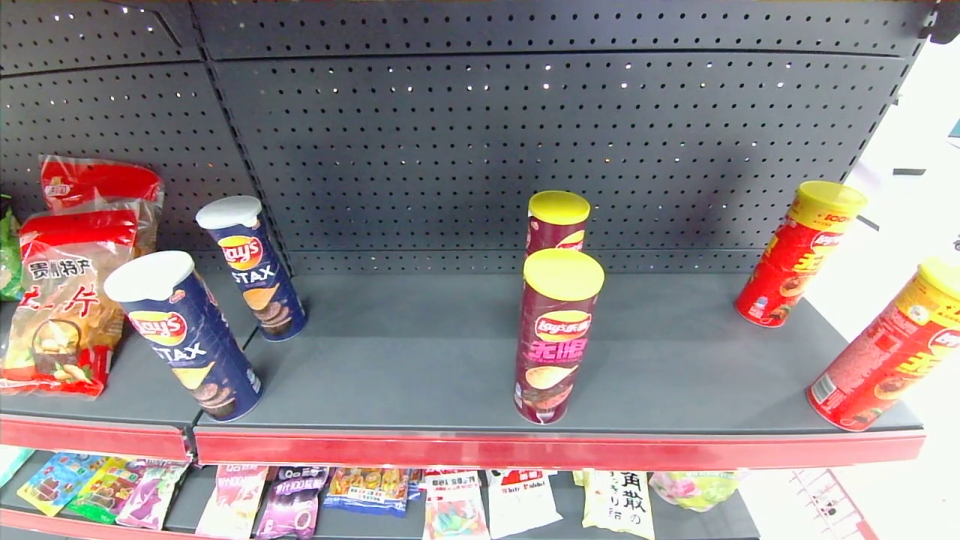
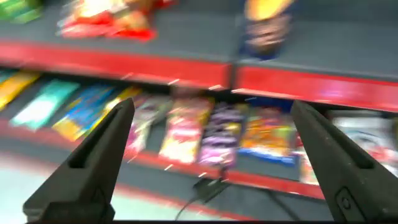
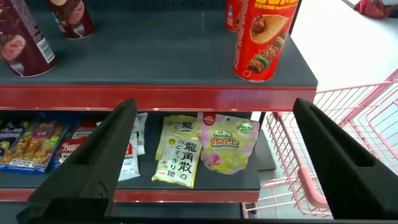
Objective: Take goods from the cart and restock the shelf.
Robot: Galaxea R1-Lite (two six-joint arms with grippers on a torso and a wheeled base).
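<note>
The grey shelf (image 1: 420,352) with a red front lip carries chip cans: two blue ones (image 1: 187,334) at the left, two maroon ones (image 1: 555,337) in the middle and two red ones (image 1: 885,352) at the right. My left gripper (image 2: 212,104) is open and holds nothing, below the shelf lip, facing the lower shelf under a blue can (image 2: 267,31). My right gripper (image 3: 214,102) is open too, with nothing in it, in front of the lower shelf under the front red can (image 3: 261,37). The pink wire cart (image 3: 360,137) stands beside the shelf's right end.
Red snack bags (image 1: 67,300) lean at the shelf's far left. The lower shelf holds a row of flat snack packets (image 1: 450,499), among them a yellow one (image 3: 183,155) and a green-pink one (image 3: 227,140). Bare shelf space lies between the can groups.
</note>
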